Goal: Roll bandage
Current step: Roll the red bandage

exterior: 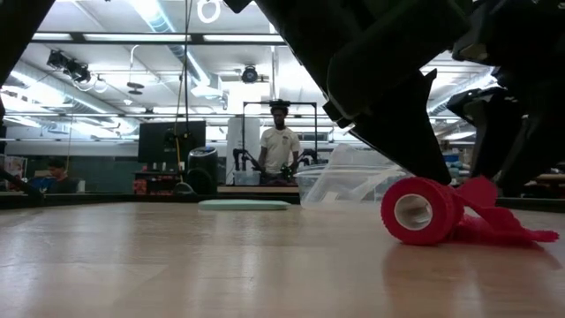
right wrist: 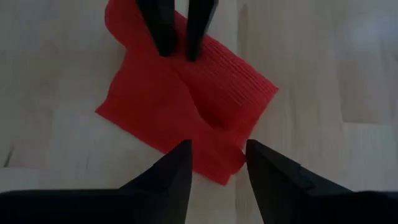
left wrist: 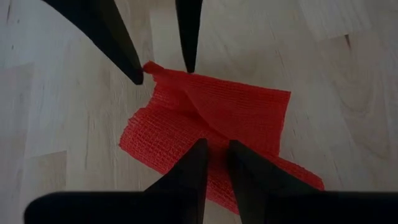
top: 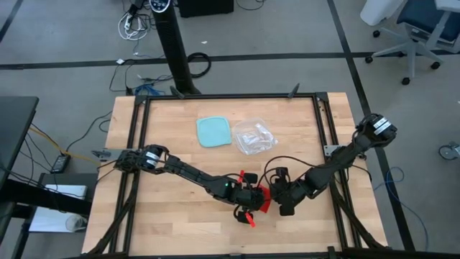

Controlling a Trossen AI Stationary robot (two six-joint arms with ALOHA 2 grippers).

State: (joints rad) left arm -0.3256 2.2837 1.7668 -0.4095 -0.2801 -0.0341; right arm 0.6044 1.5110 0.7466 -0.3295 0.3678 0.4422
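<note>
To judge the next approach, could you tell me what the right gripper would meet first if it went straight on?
Probably the bandage just ahead of the right gripper; beyond it, the left gripper.

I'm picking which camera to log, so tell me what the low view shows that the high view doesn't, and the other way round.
Only the low view: the bandage is a roll lying on its side with a hollow core, a loose tail trailing off it, and a person stands in the room behind. Only the high view: both arms whole, the left tool and right tool meeting at the bandage, and the light-blue pad's square shape. Both: the bandage, the pad, the clear plastic bag.
</note>
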